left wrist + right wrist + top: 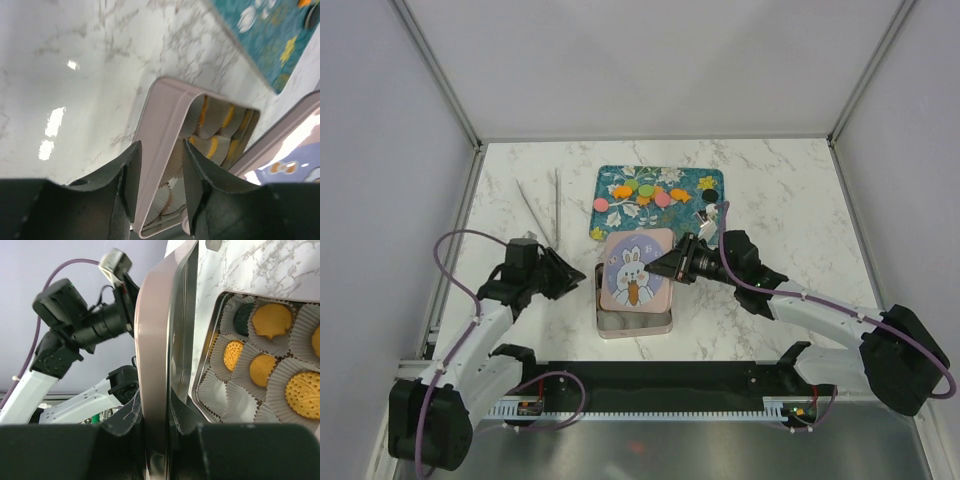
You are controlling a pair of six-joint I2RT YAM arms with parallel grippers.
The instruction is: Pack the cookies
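Observation:
A pink tin stands at the table's middle; its white paper cups hold orange cookies and one black cookie. My right gripper is shut on the right edge of the bunny lid and holds it tilted over the tin; in the right wrist view the lid stands edge-on between the fingers of the right gripper. My left gripper straddles the tin's left wall, its jaws opening. More cookies lie on the teal tray behind.
Two thin metal sticks lie on the marble at the back left. Several paper cups in the tin hold nothing. The left arm shows beyond the lid in the right wrist view. Cage posts stand at the table's far corners.

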